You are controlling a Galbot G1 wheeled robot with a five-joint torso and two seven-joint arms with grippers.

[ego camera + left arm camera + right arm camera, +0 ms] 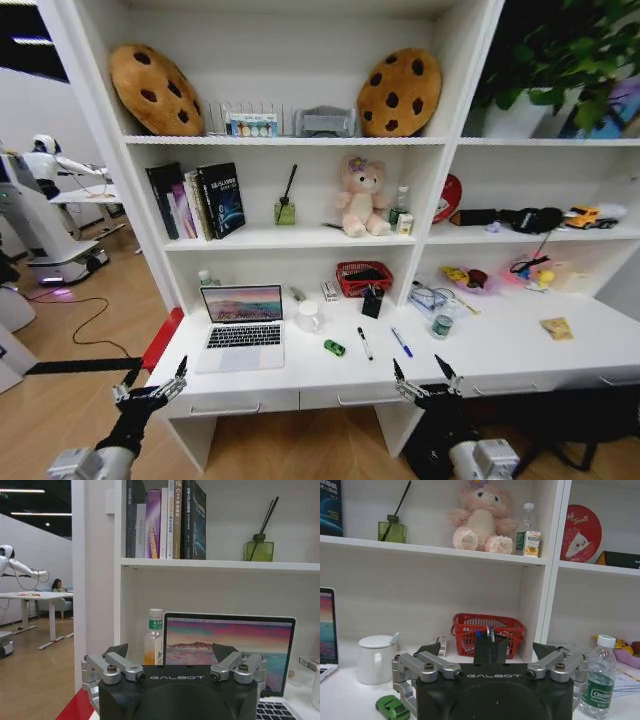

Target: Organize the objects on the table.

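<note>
Hovering at the surface (520, 350) near edge, left gripper (150, 386) and right gripper (427, 380) both spread wide, empty. Laptop (241, 325), green toy car (334, 347), pens (364, 343) untouched; everything remains to sort.

floor: wood (70, 330) | shelving: tall, white (300, 140) | side table: white (35, 596)
</note>
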